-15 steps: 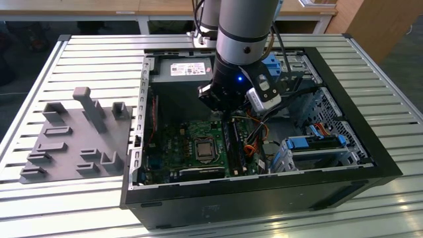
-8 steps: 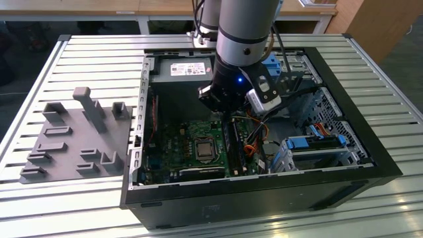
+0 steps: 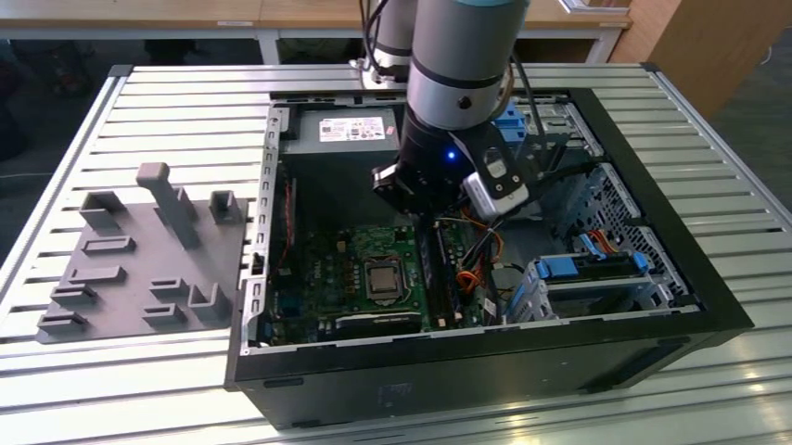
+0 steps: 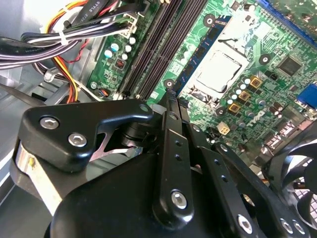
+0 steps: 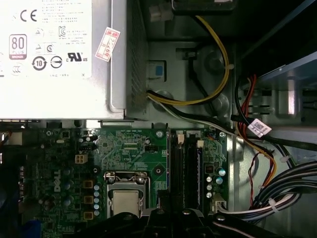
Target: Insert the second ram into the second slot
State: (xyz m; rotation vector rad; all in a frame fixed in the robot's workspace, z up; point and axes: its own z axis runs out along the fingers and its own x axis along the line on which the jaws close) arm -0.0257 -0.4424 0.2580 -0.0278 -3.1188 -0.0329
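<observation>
Inside an open black metal computer case (image 3: 470,389) on a slatted metal table (image 3: 185,111), the robot arm's black gripper (image 4: 176,99) hangs just above one end of the long dark memory slots (image 5: 190,166) on the green motherboard (image 5: 129,148). Its fingers (image 4: 171,134) are pressed together, nothing visible between them. The second ram, a thin blue stick, cannot be told apart from the dark slots. Pressing at one end may leave a tilted, half-seated stick; bundled wires (image 4: 74,34) lie close enough to snag.

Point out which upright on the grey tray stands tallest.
The slim post at the far middle of the grey tray; it rises well above the stubby blocks around it.
</observation>
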